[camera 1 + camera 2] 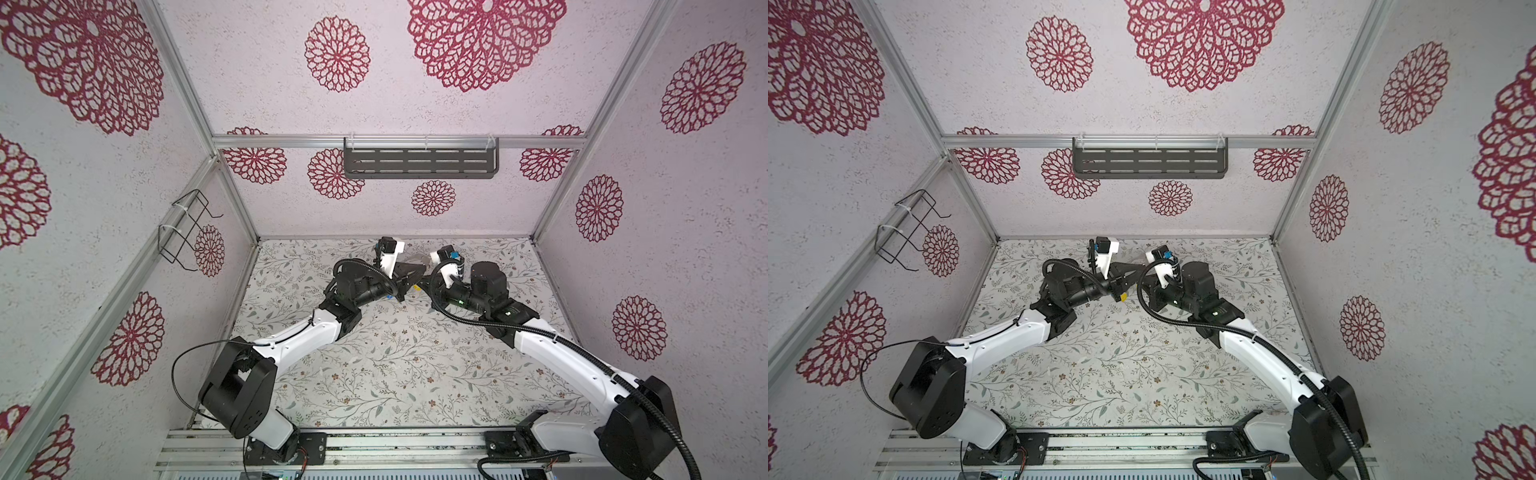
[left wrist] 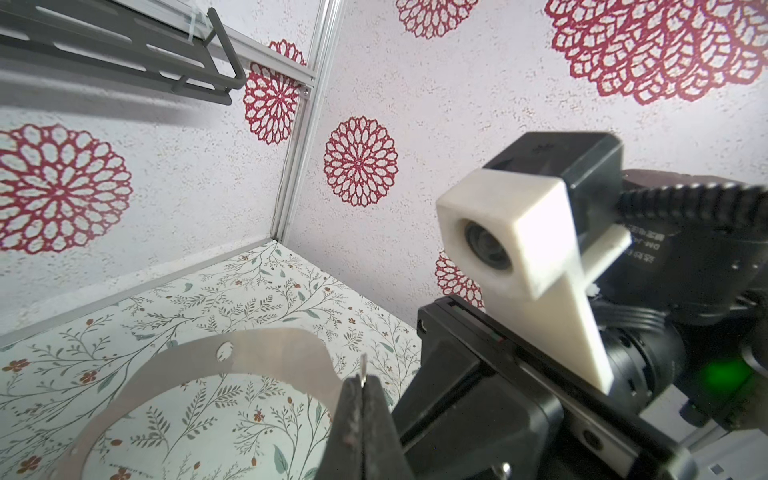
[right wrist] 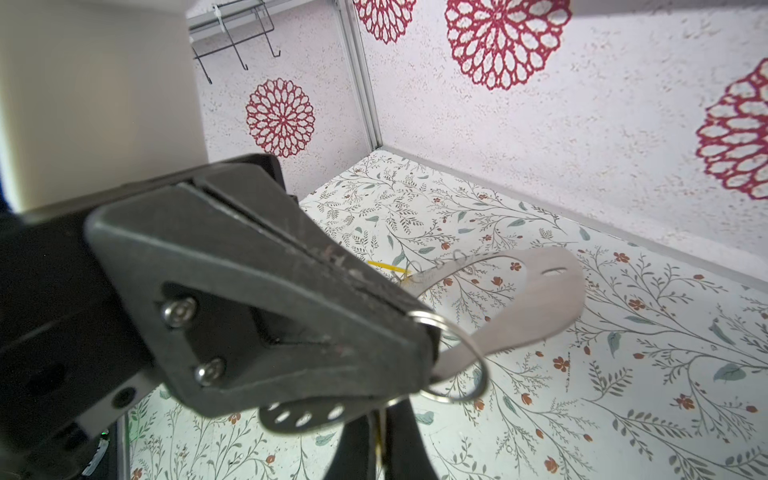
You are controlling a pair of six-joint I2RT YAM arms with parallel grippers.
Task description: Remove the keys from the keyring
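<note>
My two arms met over the far middle of the flowered worktop (image 1: 395, 365), and the keyring (image 1: 412, 260) sat between them, held up off the surface at a tilt.

My left claw (image 3: 422, 322) was fully shut, its tips pinched on the wire of a silver ring (image 3: 483, 370) that looped through the grey plate. From my left wrist the same claw (image 2: 360, 384) showed as two fingers pressed together with a thin sliver of metal sticking out past them. The keyring (image 2: 266, 353) curved away behind it like a horseshoe, with the worktop showing through its open middle.

My right claw (image 3: 379, 419) was also closed right down, low in my right wrist view. The end of the plate with the row of holes ran up to its fingertips, and a thin yellow streak showed in the slit between the fingers. I could not tell which of the two it actually had hold of.

The keys were on the plate. A yellow key (image 3: 384, 266) showed edge-on past my left claw, beside small rings (image 3: 457, 255) threaded along the rim. In a top view a blue key (image 1: 390, 297) peeked out under my left wrist, near the yellow key (image 1: 415, 286).
</note>
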